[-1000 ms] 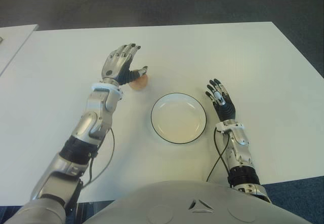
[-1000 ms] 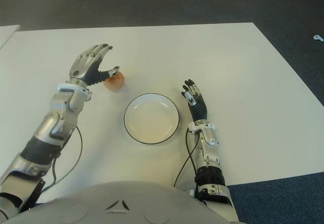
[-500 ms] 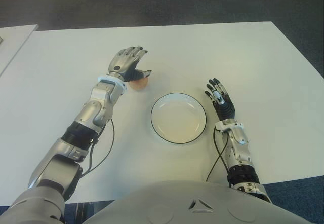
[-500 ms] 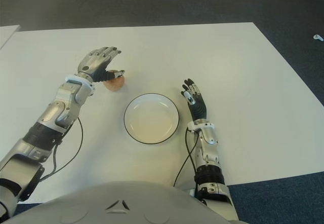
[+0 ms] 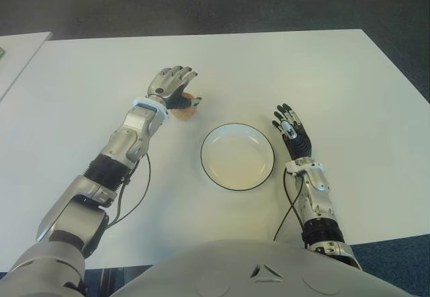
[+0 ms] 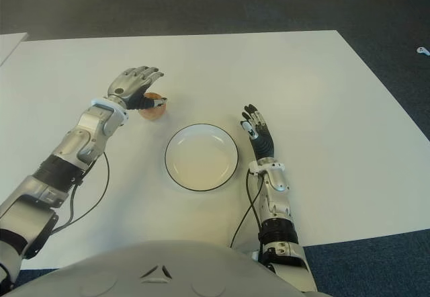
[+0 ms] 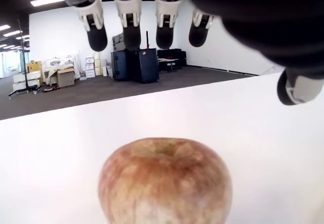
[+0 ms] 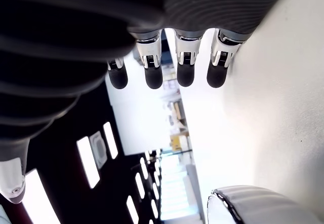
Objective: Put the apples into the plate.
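Where the left hand (image 5: 172, 85) reaches out over the white table (image 5: 322, 75), positioned directly above the apple (image 5: 186, 109), palm down. Fingers (image 7: 130, 21) spread wide and extended past the fruit, thumb off to one side; no contact with the apple visible in the left wrist view, nothing held. Apple located just under the palm, on the table surface, upright: stem hollow facing up toward the hand, core axis vertical, body roughly round with no marked long side. Skin reddish-brown with pale streaks.

Plate (image 5: 216, 140), white with a dark rim, set on the table apart from the apple, on the thumb side of the left hand and nearer the robot's body. No fruit in it.

Right hand (image 5: 293, 135) seen just beside the plate, on its right, fingers (image 8: 154, 72) straight and relaxed, holding nothing. No contact between this hand and the table. Plate between the two hands, closer to the right one.
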`<state>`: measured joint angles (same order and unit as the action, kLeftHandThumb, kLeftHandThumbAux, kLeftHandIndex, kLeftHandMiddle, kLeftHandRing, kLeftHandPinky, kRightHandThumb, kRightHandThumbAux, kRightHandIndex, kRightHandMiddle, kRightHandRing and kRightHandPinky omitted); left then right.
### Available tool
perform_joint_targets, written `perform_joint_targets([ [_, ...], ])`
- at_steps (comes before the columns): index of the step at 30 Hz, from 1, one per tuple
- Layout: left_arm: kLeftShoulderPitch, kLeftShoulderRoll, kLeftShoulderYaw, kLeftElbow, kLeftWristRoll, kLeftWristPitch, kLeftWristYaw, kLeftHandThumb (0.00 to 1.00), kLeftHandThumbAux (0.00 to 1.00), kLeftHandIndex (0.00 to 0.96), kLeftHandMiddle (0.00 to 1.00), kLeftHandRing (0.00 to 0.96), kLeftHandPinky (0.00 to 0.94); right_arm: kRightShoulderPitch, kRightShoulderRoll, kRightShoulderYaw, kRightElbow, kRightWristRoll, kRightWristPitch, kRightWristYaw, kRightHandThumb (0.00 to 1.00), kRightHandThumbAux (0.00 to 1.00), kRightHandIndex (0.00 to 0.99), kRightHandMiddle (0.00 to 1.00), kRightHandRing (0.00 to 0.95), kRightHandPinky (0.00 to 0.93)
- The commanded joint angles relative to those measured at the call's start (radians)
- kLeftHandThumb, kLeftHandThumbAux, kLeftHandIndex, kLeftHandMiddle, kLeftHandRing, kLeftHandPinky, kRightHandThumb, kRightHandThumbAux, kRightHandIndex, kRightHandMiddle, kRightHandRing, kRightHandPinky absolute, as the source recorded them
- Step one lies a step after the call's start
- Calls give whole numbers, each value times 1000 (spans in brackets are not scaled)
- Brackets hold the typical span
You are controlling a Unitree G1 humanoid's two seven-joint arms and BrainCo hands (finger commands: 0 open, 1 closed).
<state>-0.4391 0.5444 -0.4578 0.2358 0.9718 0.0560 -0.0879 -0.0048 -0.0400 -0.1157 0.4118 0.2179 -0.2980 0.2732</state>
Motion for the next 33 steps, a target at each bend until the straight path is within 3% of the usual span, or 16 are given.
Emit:
perform_joint_targets([
  [1, -24, 15, -34, 51, 39, -24, -4, 288, 279, 0, 0, 0, 0, 49, 6, 4, 64, -13, 45, -10, 21, 515, 0, 33, 0, 0],
  [33, -75, 8, -79, 195, 97, -19, 37, 299, 249, 0, 0, 0, 0, 46, 4, 5, 86, -20, 30, -16, 15, 524, 0, 29, 0, 0],
])
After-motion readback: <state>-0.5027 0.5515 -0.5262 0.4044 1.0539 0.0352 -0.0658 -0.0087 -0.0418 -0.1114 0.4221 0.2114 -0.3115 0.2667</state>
